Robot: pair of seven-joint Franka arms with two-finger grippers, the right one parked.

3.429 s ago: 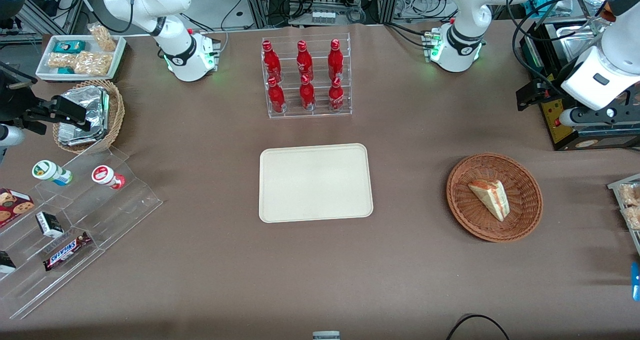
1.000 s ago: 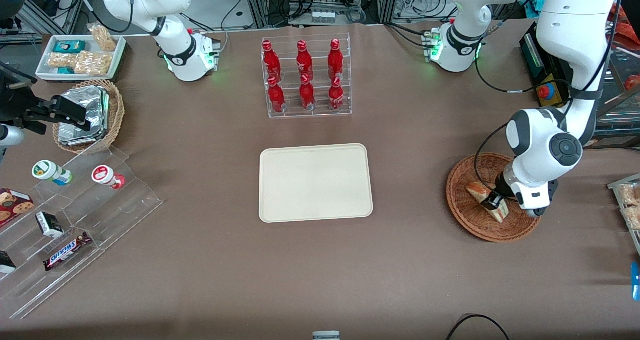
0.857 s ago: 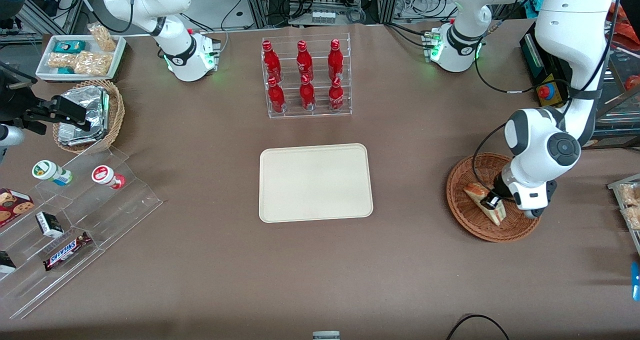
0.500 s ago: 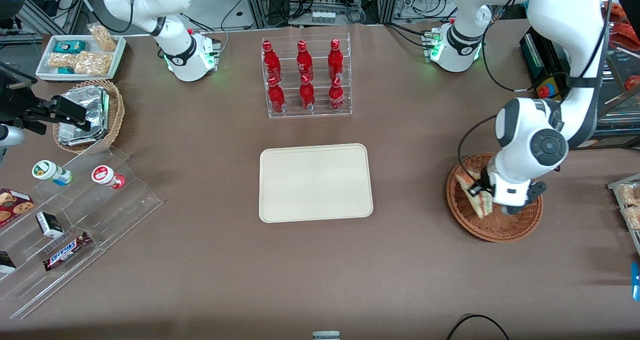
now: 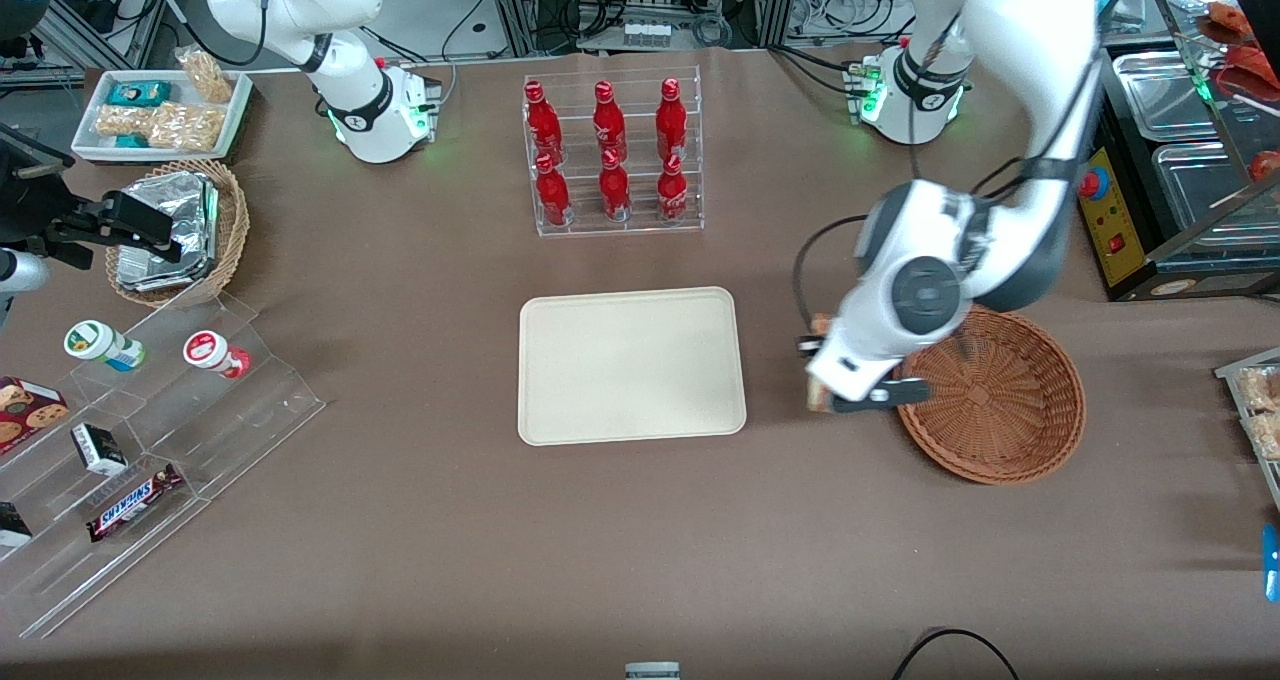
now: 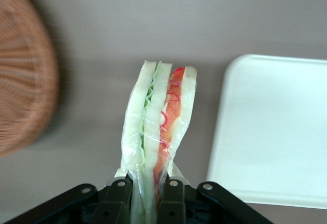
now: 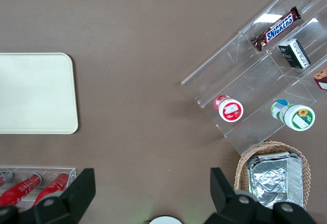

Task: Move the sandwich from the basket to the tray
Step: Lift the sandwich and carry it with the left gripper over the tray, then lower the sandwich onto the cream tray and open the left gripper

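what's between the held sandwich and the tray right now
Only bare tablecloth, per the wrist view, separates the sandwich, clamped in the gripper, from the tray.

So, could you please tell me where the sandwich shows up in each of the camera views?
Front view: the sandwich is mostly hidden under the arm, between the tray and the basket, above the table.
Left wrist view: the sandwich is gripped in the hand, edge-on, filling visible.
Right wrist view: not in it.
Shared landmark: the tray, seen in all three views.
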